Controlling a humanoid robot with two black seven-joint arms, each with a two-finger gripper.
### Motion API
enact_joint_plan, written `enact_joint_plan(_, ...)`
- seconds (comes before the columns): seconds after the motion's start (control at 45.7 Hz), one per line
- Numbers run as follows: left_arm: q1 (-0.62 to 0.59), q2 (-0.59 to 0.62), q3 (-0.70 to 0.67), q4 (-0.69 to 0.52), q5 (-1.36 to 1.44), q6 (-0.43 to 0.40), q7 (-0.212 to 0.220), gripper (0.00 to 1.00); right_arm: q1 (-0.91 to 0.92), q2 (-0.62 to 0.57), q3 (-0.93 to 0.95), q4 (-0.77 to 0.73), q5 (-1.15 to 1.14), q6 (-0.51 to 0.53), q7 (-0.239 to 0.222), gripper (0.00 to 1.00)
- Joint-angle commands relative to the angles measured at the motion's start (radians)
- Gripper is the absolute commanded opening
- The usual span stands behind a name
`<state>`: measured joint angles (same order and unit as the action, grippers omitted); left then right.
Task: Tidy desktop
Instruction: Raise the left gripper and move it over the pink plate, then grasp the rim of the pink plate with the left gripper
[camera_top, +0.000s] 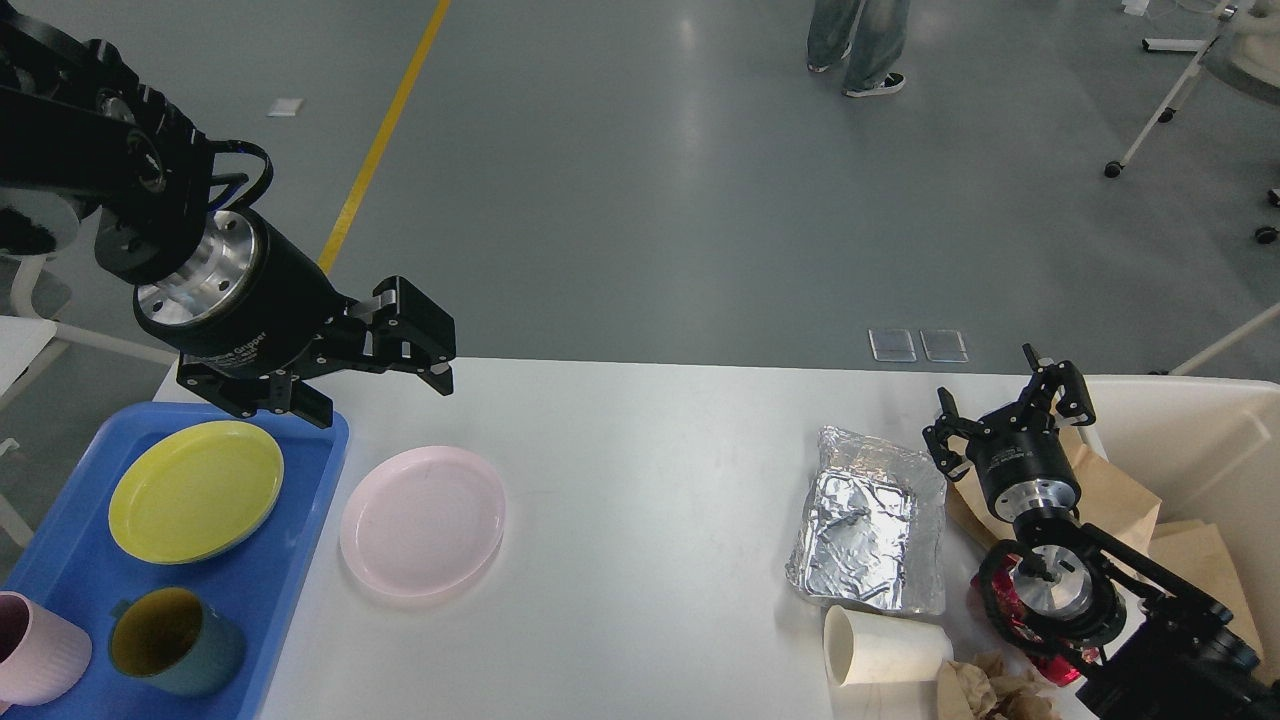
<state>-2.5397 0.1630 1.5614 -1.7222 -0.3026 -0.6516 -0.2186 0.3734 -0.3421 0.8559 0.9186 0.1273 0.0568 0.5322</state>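
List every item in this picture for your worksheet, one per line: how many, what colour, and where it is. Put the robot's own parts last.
desktop: 1, white, centre
tray: 1, blue, left edge
yellow plate: 1, in tray
cups: 2, pink and teal, in tray
pink plate: 1, on desktop beside tray
foil packet: 1, silver, right
paper cup: 1, cream, on its side, near edge
bin: 1, beige, far right, holding brown paper
left gripper: black, open, above the desktop
right gripper: black, open, by the bin

Lab or workshop hall — grey sealed floor (640, 200) w/ yellow lane line (370, 170), wheeled stands (1165, 100).
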Motion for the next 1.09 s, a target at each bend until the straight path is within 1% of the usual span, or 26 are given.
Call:
enact_joint_plan(0.0,0.082,0.001,-0.006,0.018,-0.042,0.01,-0.007,0.95,0.001,0.0,0.0,0.0,0.0,0.0,0.0,1.0)
enact_joint_plan(0.131,0.154,0.003,0.015,0.024,-0.148,0.035,-0.004,0.94,0.001,0.0,0.0,0.0,0.0,0.0,0.0,1.0)
enact_joint_plan(0.219,0.226,0.013,0.034,0.024,-0.216,0.047,-0.001,0.94,-0.001,0.0,0.0,0.0,0.0,0.0,0.0,1.0)
enact_joint_plan(0.262,0.268,0.027,0.037,0.024,-0.254,0.075,-0.001,0.93,0.001,0.0,0.0,0.0,0.0,0.0,0.0,1.0)
enact_joint_plan(0.284,0.31,0.039,0.04,0.026,-0.292,0.13,0.001,0.93,0.001,0.0,0.0,0.0,0.0,0.0,0.0,1.0)
enact_joint_plan(0.394,0.427,0.056,0.023,0.029,-0.395,0.305,0.024,0.94,0.001,0.0,0.0,0.0,0.0,0.0,0.0,1.0)
enact_joint_plan(0.459,0.482,0.069,-0.012,0.042,-0.453,0.377,0.057,0.94,0.001,0.0,0.0,0.0,0.0,0.0,0.0,1.0)
enact_joint_plan(0.503,0.519,0.081,-0.037,0.052,-0.48,0.403,0.087,0.94,0.001,0.0,0.0,0.0,0.0,0.0,0.0,1.0)
enact_joint_plan(0.547,0.551,0.096,-0.05,0.058,-0.503,0.415,0.104,0.94,0.001,0.0,0.0,0.0,0.0,0.0,0.0,1.0)
enact_joint_plan(0.569,0.565,0.105,-0.057,0.064,-0.513,0.415,0.105,0.94,0.001,0.0,0.0,0.0,0.0,0.0,0.0,1.0)
enact_joint_plan(0.743,0.634,0.179,-0.087,0.087,-0.518,0.409,0.104,0.95,0.001,0.0,0.0,0.0,0.0,0.0,0.0,1.0)
enact_joint_plan(0.94,0.748,0.19,-0.124,0.184,-0.467,0.408,0.099,0.96,0.001,0.0,0.0,0.0,0.0,0.0,0.0,1.0)
enact_joint_plan(1.072,0.828,0.188,-0.19,0.22,-0.475,0.44,0.102,0.94,0.001,0.0,0.0,0.0,0.0,0.0,0.0,1.0)
